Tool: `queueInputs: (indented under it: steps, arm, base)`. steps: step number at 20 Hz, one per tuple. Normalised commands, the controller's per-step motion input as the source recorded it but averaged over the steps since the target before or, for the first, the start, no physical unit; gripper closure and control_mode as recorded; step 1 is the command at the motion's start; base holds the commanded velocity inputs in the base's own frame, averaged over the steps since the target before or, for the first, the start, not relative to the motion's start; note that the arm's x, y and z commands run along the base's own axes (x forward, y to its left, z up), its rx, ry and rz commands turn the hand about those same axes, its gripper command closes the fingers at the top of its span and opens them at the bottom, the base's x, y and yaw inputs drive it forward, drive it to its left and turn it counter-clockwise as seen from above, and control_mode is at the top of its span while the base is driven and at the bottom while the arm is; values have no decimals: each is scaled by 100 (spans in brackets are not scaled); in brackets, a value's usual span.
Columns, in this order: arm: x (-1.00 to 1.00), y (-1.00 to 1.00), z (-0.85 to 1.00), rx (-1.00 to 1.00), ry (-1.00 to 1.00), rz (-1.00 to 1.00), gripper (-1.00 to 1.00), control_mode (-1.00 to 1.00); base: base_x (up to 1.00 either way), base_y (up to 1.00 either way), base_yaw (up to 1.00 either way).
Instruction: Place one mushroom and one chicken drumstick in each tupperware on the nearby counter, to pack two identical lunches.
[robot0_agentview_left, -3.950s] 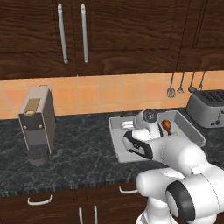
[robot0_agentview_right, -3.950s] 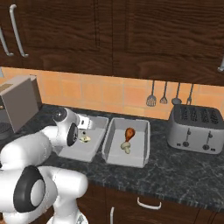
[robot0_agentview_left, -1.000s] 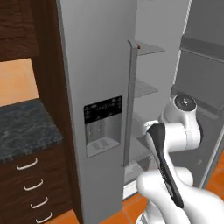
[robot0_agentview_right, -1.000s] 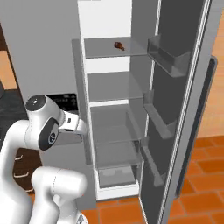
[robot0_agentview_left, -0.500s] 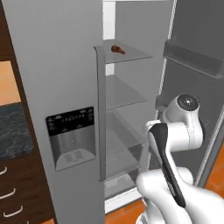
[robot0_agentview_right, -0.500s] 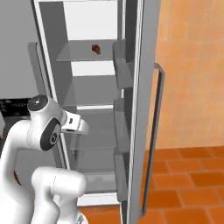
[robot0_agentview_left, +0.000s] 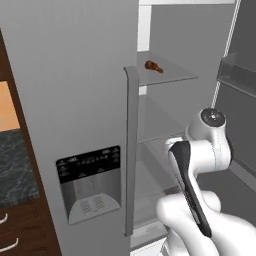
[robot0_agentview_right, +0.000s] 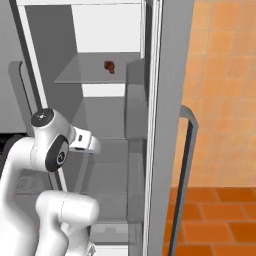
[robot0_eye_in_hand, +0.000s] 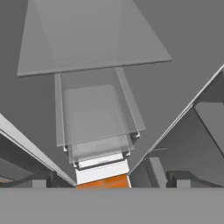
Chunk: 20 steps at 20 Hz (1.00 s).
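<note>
One reddish-brown chicken drumstick lies on the top glass shelf of an open fridge, well above my arm. In the hand view my gripper is open, its dark fingertips wide apart with nothing between them. It looks down over the lower glass shelves and a drawer. A strip of the black marbled counter shows at the far left. The mushroom and the tupperware are out of view.
The shut left fridge door carries a dispenser panel and a long vertical handle. The open right door stands edge-on beside my arm, with its handle. Behind it are an orange wall and an orange tiled floor.
The whole picture has shifted: the base has moved from the counter with the tupperware to the open fridge, which now stands closer. The gripper stays open and empty.
</note>
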Motion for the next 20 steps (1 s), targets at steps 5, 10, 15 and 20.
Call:
queueInputs:
  steps: [5,10,15,20]
  arm:
    - [0,0,0,0,0,0,-100,100]
    - [0,-3,0,0,-2,0,-100,-100]
    - [4,2,46,0,-33,1,-100,-100]
    - [5,14,89,0,-38,0,-100,-100]
  base:
    - [28,-58,17]
    - [0,-13,1]
    - [0,0,0]
    - [0,0,0]
